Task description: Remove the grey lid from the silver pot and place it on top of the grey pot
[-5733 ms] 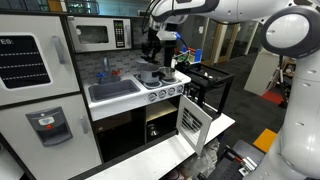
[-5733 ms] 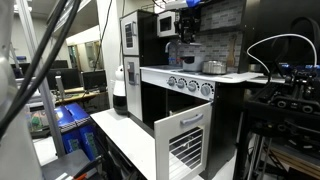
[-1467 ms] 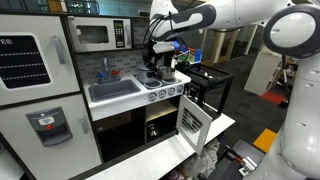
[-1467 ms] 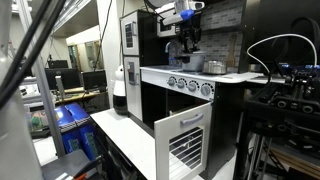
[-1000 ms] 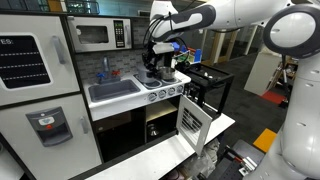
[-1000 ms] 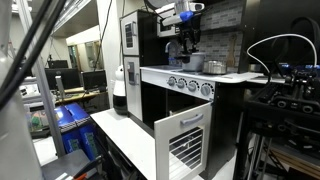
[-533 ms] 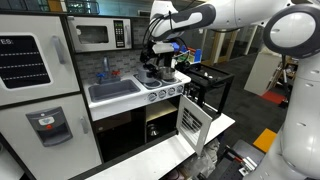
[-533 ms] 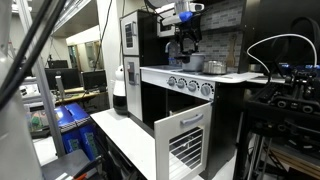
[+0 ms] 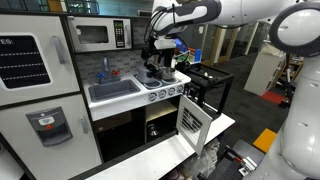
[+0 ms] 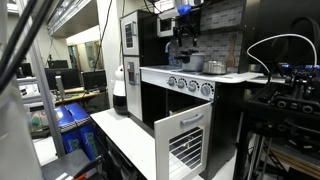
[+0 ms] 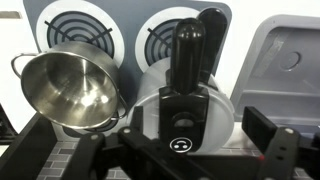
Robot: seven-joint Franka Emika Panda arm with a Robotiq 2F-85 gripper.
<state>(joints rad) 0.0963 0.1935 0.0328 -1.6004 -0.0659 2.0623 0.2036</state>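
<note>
Lowered a little since half a second ago: gripper (image 9: 152, 62), arm brought down with it. Hangs over the stove top (image 9: 170, 82) of a white toy kitchen.

From the wrist: fingers (image 11: 272, 140) spread wide, one to each side of the grey lid (image 11: 148, 105), gripping nothing. Lid flat on the grey pot (image 11: 190, 40), with two black handles (image 11: 186, 70) showing past it toward the burners (image 11: 80, 25). Just beside, the silver pot (image 11: 68, 90), uncovered and bare inside.

Along the counter, a grey sink (image 9: 113, 90) next to the stove, a microwave (image 9: 95, 35) above, a white fridge door (image 9: 40, 120) at the end. Below the knobs (image 10: 190, 85), an oven door (image 10: 185, 140) hanging open. Beyond, a lab-like room, with dark cables (image 10: 40, 50) across the near foreground.
</note>
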